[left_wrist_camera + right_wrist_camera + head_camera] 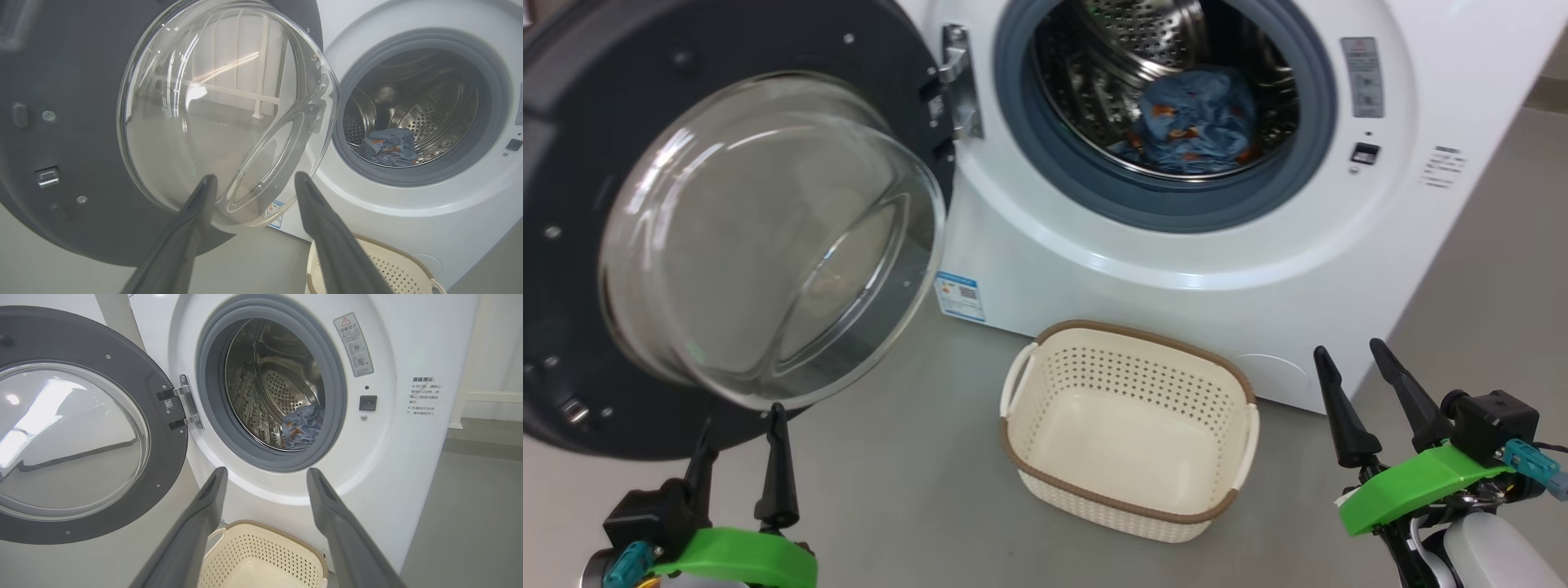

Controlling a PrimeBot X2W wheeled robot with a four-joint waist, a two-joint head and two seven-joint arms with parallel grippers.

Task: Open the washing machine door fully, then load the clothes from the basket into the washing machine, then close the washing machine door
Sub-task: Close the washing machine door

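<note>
The large round glossy black washing machine door point(572, 204), with its bulging clear glass window point(768, 237), stands swung wide open across the upper left of the head view, hinged to the big white front-loading washing machine point(1176, 269). The light blue bear-printed clothes point(1196, 122) lie inside the steel drum point(1094, 82) at upper centre. The small cream perforated plastic basket point(1129, 328) sits on the grey floor point(915, 457) at lower centre, its bare bottom showing. The left gripper point(742, 416), lower left, and the right gripper point(1347, 349), lower right, both have fingers spread apart, gripping nothing.
</note>
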